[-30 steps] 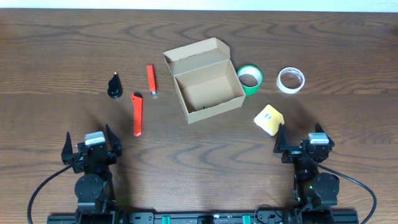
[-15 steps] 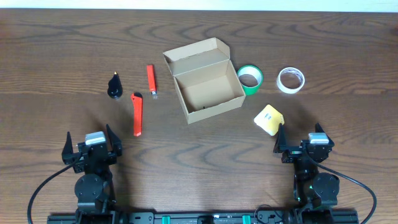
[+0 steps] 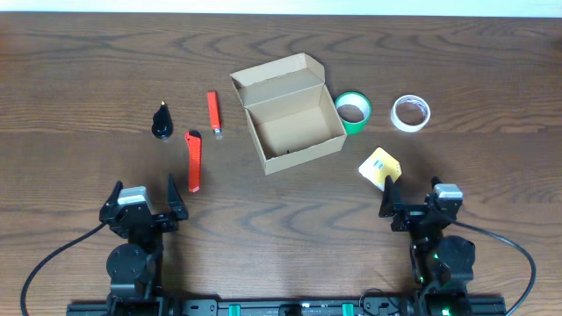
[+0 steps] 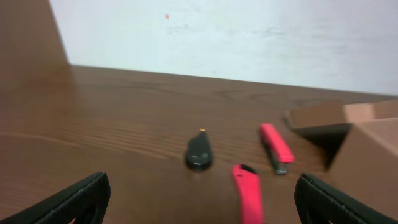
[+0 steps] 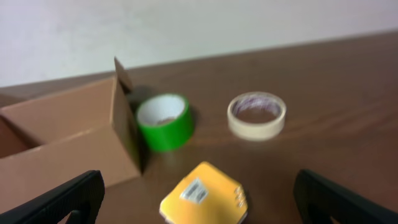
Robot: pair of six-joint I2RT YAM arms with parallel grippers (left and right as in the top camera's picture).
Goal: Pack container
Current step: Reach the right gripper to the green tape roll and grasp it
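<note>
Overhead, the box [image 3: 294, 130] lies at ten o'clock from the nearer right gripper [image 3: 413, 197], two o'clock from the left gripper [image 3: 145, 195], both spread wide and empty.

From overhead you look straight down on the whole table [image 3: 79, 79]. Your left wrist view sits low, facing the far wall [image 4: 249, 31], sharing the box [image 4: 370, 146] with your right wrist view, equally low and facing likewise.
</note>
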